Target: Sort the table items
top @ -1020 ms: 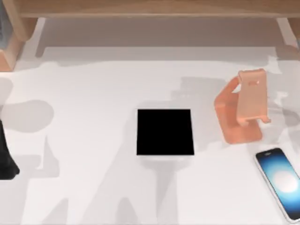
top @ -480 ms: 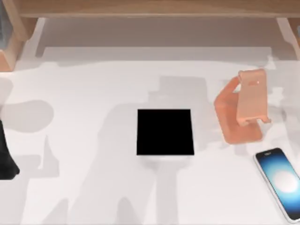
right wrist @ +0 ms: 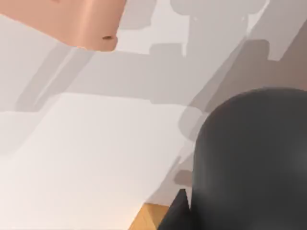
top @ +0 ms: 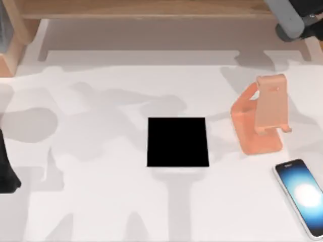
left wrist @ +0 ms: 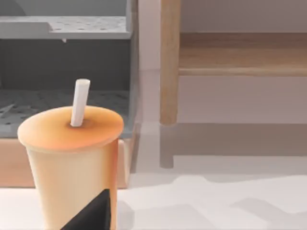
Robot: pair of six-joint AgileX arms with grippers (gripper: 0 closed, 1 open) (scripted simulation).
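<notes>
A large dark grey rounded body (right wrist: 249, 158), smooth and matte, looms close to the camera. It is the mouse, not part of the arm. Just beside it a small black pointed tip (right wrist: 176, 213) juts up, over a sliver of light wood (right wrist: 146, 218). The white worktop (right wrist: 91, 158) spreads beyond, crossed by soft grey angular shadows. A salmon-pink block (right wrist: 72, 19) with a rounded corner and a tiny dark hole stands on the worktop, well apart from the grey body.
</notes>
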